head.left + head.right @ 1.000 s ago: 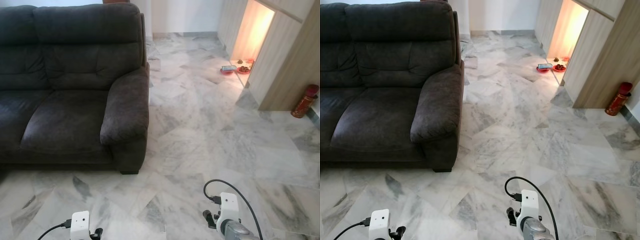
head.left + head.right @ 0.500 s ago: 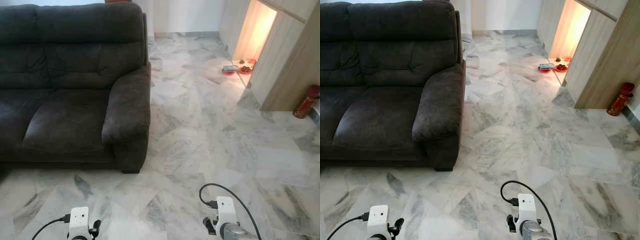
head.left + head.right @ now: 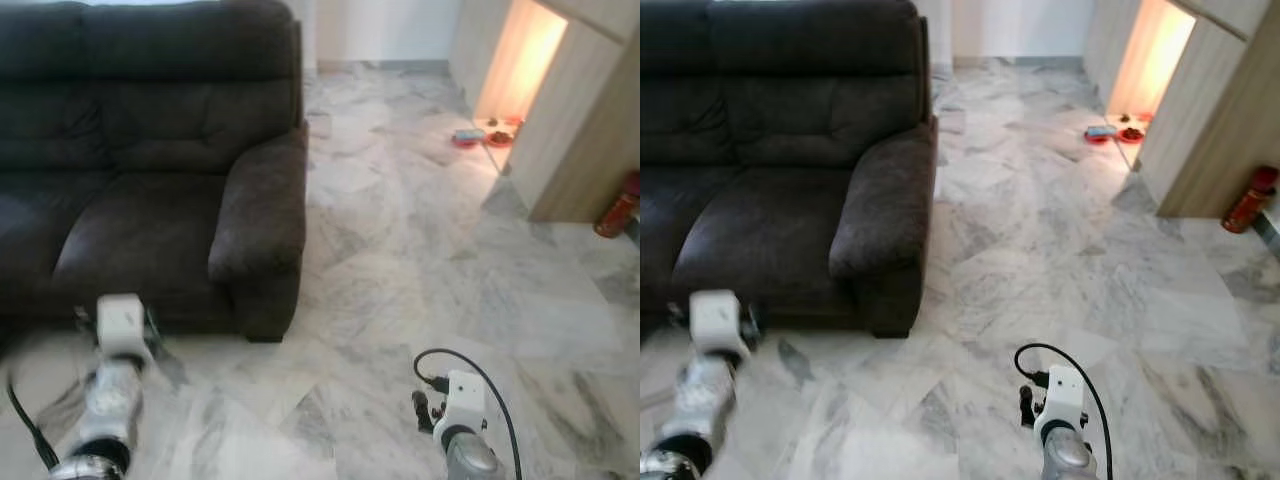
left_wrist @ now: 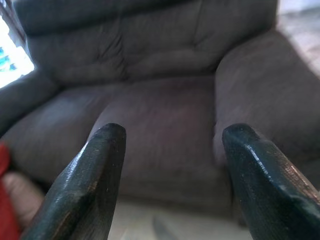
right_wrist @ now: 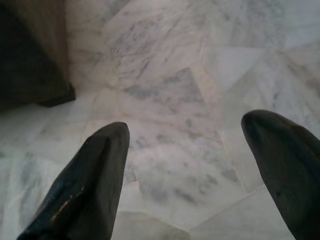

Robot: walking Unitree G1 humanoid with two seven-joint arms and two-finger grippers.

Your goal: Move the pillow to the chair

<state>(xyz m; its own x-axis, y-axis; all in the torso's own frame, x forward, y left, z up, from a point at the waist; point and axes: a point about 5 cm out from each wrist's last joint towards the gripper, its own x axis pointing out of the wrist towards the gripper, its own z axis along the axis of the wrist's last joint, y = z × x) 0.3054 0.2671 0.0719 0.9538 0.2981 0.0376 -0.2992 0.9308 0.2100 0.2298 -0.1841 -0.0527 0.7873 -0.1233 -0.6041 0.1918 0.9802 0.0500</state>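
Left hand [image 4: 172, 180] wide, facing sofa [image 3: 150, 150] | right hand [image 5: 200, 175] wide over floor [image 3: 420, 250]

The sofa [image 3: 150, 170] stands on the left part of the marble floor [image 3: 400, 260], its right armrest [image 3: 262, 225] toward the open middle. Far right, a wooden partition [image 3: 585, 130] rises, with a lit alcove [image 3: 515, 60] behind it; dishes [image 3: 482, 137] lie on the floor at the alcove's foot. A fire extinguisher [image 3: 620, 208] stands at the right edge beside the partition. The left claw [image 4: 170, 175] is before the sofa's front edge, the right claw [image 5: 200, 170] over the near floor.
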